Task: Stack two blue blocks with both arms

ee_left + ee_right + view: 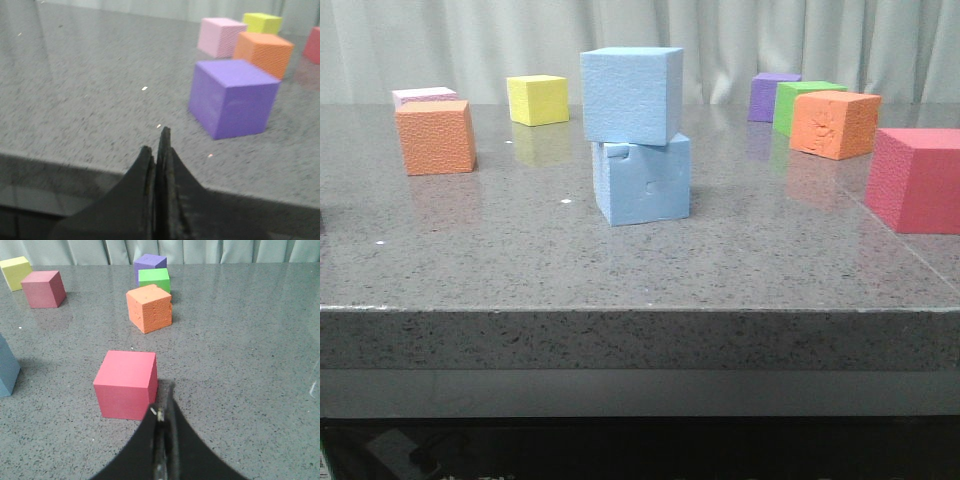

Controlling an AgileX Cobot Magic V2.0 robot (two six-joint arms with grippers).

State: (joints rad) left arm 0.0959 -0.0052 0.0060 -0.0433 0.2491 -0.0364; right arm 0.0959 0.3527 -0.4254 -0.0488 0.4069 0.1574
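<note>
Front view: a plain light blue cube (631, 94) sits atop a grooved, notched light blue cube (642, 179) near the middle of a grey speckled stone table (620, 260), the upper block shifted slightly left and overhanging the lower one's left edge. No arm appears in this view. Ringing the stack are an orange cube (436, 136) with a pale pink cube (423, 96) just behind it at far left, a yellow cube (538, 99) toward the back, and, on the right, a purple cube (772, 96), a green cube (805, 104), a pitted orange cube (835, 124) and a red cube (916, 179) nearest the right edge. Pale curtains (470, 45) hang behind the table.

Left wrist view: the left gripper (161, 145) has its dark fingers pressed together with nothing between them, poised over the table's near edge; a second purple cube (232, 97) lies near it, well clear of the fingertips.

Right wrist view: the right gripper (165, 405) is likewise closed tight and empty, its tips just beside the red cube. A corner of a blue block shows at the frame's edge.
</note>
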